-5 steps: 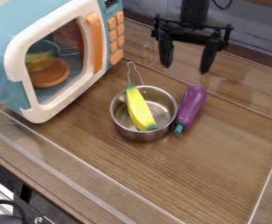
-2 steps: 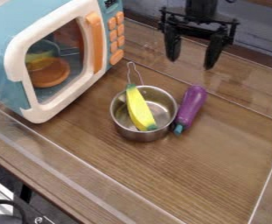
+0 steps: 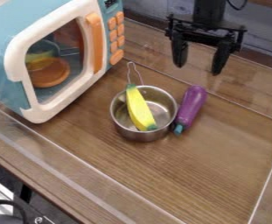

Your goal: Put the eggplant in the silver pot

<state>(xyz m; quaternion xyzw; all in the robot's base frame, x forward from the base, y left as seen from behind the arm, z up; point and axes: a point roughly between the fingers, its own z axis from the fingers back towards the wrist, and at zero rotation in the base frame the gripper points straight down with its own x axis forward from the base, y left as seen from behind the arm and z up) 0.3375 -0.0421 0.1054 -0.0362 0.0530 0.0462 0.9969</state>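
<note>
Just beside the small shiny silver pot (image 3: 144, 112), the glossy purple eggplant (image 3: 190, 107) lies on the wooden table (image 3: 208, 166). Above, the black gripper (image 3: 200, 61) hangs spread wide, empty.

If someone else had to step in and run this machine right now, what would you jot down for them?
Gripper: open, holding nothing, in the air behind the eggplant.
Eggplant: lying on the table, just right of the silver pot, stem end toward the front.
Silver pot: right of the toy microwave, already has a yellow-green banana toy in it.
Done: nothing yet; the eggplant is ungrasped.
Left: descend, grasp the eggplant, lift, and drop it into the pot beside the banana.
</note>
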